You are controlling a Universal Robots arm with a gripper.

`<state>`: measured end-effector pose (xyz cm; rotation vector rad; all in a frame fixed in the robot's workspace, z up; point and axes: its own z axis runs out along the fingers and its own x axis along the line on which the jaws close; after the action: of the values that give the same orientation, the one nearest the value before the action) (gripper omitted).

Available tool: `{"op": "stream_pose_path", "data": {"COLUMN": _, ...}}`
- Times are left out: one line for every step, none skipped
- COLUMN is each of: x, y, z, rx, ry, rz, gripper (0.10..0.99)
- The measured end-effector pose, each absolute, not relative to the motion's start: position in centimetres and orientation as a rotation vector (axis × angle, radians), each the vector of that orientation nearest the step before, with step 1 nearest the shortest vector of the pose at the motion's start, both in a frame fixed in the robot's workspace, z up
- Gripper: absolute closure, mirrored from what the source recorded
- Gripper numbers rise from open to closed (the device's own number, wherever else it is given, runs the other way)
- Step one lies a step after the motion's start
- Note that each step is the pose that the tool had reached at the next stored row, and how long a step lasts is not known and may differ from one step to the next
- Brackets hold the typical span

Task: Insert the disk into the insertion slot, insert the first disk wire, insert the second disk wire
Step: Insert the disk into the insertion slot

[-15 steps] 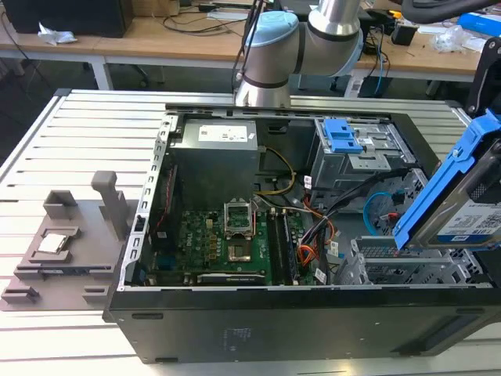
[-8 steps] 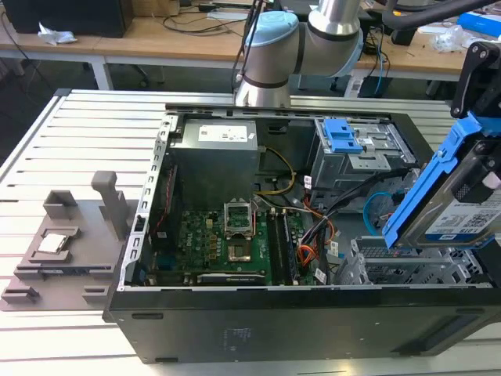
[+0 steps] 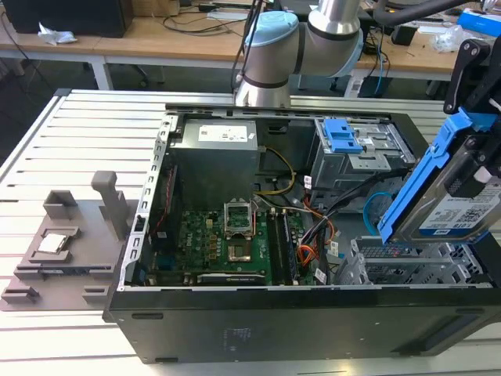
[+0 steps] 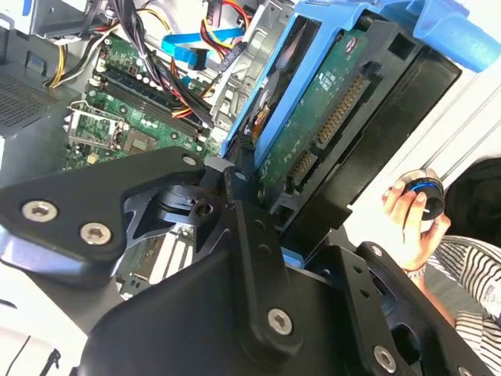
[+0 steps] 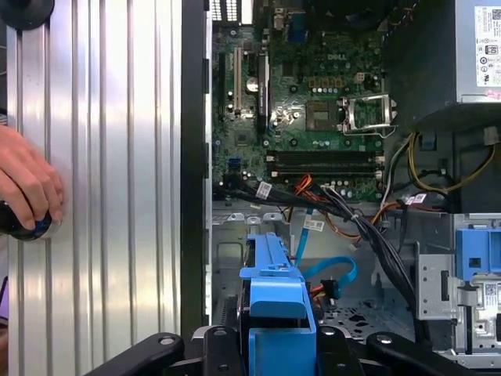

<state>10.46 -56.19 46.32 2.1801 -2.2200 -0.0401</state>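
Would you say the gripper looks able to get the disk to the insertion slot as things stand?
Probably yes: the gripper holds the disk tilted above the insertion slot, nothing lies between, and the light-blue cable loops to one side.

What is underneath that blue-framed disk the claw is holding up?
Below the tilted disk, held in the claw, sits the perforated metal slot, with a light-blue wire looping beside it. The disk covers part of the slot in the exterior view.
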Motion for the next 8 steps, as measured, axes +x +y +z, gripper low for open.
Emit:
{"op": "stream_pose_path", "data": {"x": 10.4, "y": -56.1, "z": 46.1, "rx": 2.180, "ry": -2.220, "rz": -0.040, "gripper": 0.725}}
{"op": "stream_pose_path", "data": {"x": 10.4, "y": -56.1, "z": 45.8, "rx": 2.180, "ry": -2.220, "rz": -0.040, "gripper": 0.725}}
{"op": "stream_pose_path", "data": {"x": 10.3, "y": -56.1, "z": 45.6, "rx": 2.180, "ry": -2.220, "rz": -0.040, "gripper": 0.725}}
{"op": "stream_pose_path", "data": {"x": 10.3, "y": -56.0, "z": 45.4, "rx": 2.180, "ry": -2.220, "rz": -0.040, "gripper": 0.725}}
{"op": "stream_pose_path", "data": {"x": 10.3, "y": -56.0, "z": 45.1, "rx": 2.180, "ry": -2.220, "rz": -0.040, "gripper": 0.725}}
{"op": "stream_pose_path", "data": {"x": 10.3, "y": -56.0, "z": 45.0, "rx": 2.180, "ry": -2.220, "rz": -0.040, "gripper": 0.725}}
{"op": "stream_pose_path", "data": {"x": 10.3, "y": -56.0, "z": 44.7, "rx": 2.180, "ry": -2.220, "rz": -0.040, "gripper": 0.725}}
{"op": "stream_pose_path", "data": {"x": 10.2, "y": -56.0, "z": 44.5, "rx": 2.180, "ry": -2.220, "rz": -0.040, "gripper": 0.725}}
